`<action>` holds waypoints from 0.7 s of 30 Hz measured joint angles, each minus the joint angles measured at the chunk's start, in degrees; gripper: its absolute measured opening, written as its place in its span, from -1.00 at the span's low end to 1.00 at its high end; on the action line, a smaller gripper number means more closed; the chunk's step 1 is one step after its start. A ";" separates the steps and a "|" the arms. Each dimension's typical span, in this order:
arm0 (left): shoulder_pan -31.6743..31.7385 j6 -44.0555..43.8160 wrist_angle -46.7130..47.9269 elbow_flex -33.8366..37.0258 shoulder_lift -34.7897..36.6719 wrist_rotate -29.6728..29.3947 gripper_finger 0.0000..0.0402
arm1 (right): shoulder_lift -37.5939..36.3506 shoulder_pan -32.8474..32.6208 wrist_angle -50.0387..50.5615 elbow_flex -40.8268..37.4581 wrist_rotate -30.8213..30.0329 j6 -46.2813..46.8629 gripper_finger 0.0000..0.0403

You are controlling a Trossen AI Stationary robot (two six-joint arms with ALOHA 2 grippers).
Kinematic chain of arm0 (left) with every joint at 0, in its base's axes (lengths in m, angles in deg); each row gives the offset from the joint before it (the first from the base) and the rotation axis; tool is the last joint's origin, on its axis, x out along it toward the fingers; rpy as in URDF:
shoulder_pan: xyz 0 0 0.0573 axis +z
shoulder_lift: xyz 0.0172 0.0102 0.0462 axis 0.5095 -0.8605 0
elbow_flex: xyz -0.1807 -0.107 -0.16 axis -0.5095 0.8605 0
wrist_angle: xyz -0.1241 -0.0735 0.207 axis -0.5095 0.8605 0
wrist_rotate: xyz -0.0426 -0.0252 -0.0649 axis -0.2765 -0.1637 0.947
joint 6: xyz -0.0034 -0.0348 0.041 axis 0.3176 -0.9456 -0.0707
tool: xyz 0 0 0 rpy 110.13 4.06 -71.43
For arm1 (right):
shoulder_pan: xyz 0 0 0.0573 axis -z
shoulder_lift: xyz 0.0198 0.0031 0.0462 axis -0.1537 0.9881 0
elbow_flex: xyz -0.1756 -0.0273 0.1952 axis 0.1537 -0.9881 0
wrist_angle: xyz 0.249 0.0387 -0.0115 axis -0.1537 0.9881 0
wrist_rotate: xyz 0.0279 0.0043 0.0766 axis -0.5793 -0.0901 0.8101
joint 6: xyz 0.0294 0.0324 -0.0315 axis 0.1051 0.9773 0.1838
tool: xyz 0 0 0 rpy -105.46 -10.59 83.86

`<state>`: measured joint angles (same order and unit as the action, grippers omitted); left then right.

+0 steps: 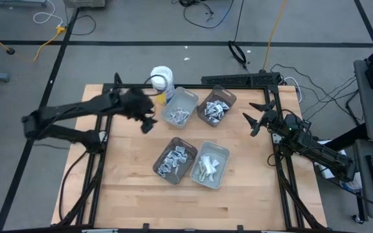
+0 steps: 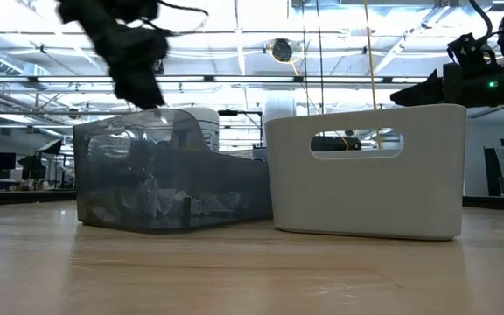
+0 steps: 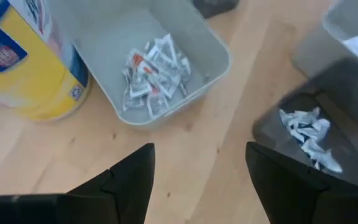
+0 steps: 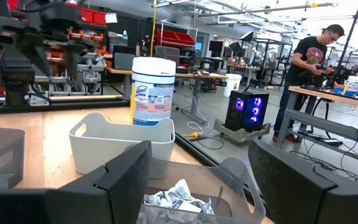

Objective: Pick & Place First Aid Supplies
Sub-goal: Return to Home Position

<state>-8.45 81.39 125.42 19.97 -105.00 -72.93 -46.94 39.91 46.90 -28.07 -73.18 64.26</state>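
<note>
The first aid supplies are small white and silvery packets lying in four trays at the table's middle: a pale grey tray (image 1: 180, 107), a brown tray (image 1: 216, 105), a dark grey tray (image 1: 175, 159) and a white tray (image 1: 210, 165). My left gripper (image 1: 146, 123) hovers open above the bare wood just left of the pale grey tray, with nothing between its fingers (image 3: 135, 180). Its wrist view shows packets (image 3: 154, 74) on the pale tray's floor and more packets (image 3: 306, 130) in a darker tray. My right gripper (image 1: 256, 120) waits open at the table's right edge, raised and empty.
A white round tub (image 1: 162, 79) with a blue and yellow label (image 3: 17, 56) stands on the table behind the pale grey tray, close to my left gripper. Bare wood lies along the table's near edge and left side. A person (image 4: 306, 68) stands in the room beyond.
</note>
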 joint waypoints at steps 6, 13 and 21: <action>-0.75 10.25 -5.84 13.26 16.04 -0.08 0.29 | -0.01 0.00 -0.01 0.00 0.00 0.00 0.31; -0.73 14.92 -15.80 24.55 32.44 0.00 0.32 | 0.00 0.00 0.01 -0.02 0.02 0.00 0.31; -0.73 15.08 -21.93 34.79 48.28 0.01 0.29 | 0.00 0.00 0.00 -0.02 0.00 0.00 0.31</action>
<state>-9.18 96.47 103.49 54.76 -56.72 -72.92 -46.95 39.91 46.90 -28.09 -73.17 64.26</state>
